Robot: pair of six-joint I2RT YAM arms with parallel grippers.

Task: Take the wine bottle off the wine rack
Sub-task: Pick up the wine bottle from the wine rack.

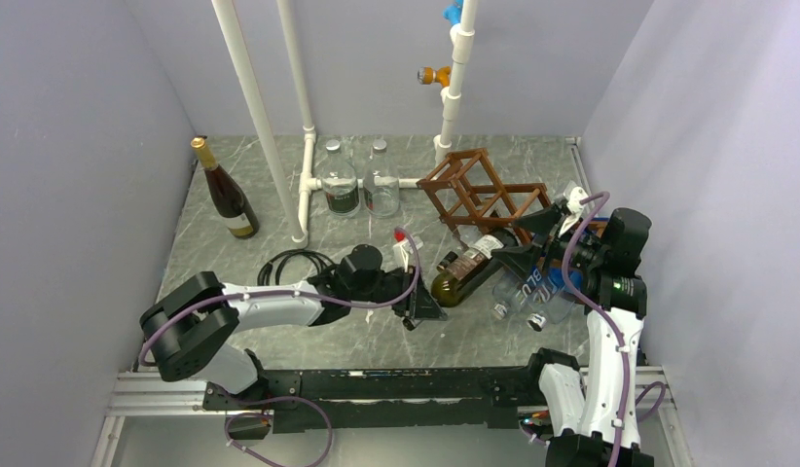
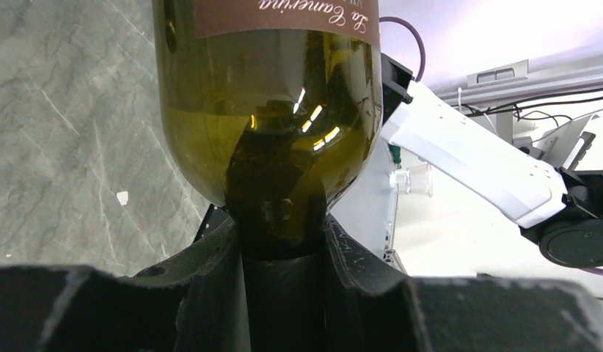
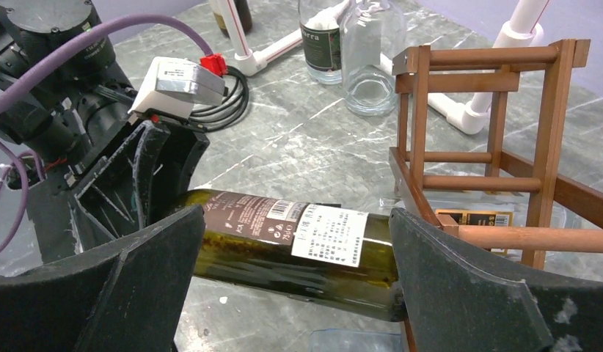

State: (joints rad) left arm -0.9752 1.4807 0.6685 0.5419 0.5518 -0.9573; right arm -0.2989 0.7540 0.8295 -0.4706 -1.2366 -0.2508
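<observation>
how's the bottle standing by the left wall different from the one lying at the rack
The standing bottle is upright and untouched; the lying bottle is on its side, its neck between the fingers of the left gripper. The standing bottle has a pale label, the lying bottle a brown one. Both are dark glass wine bottles.

Light: bright, even, from overhead; shadows lie soft on the table (image 1: 474, 336).
Glare: small highlights on the bottle (image 2: 269, 110) glass; the background beyond it is washed out white.
Focus: fingers (image 3: 467, 293) are soft at close range in both wrist views; overhead view is sharp.
</observation>
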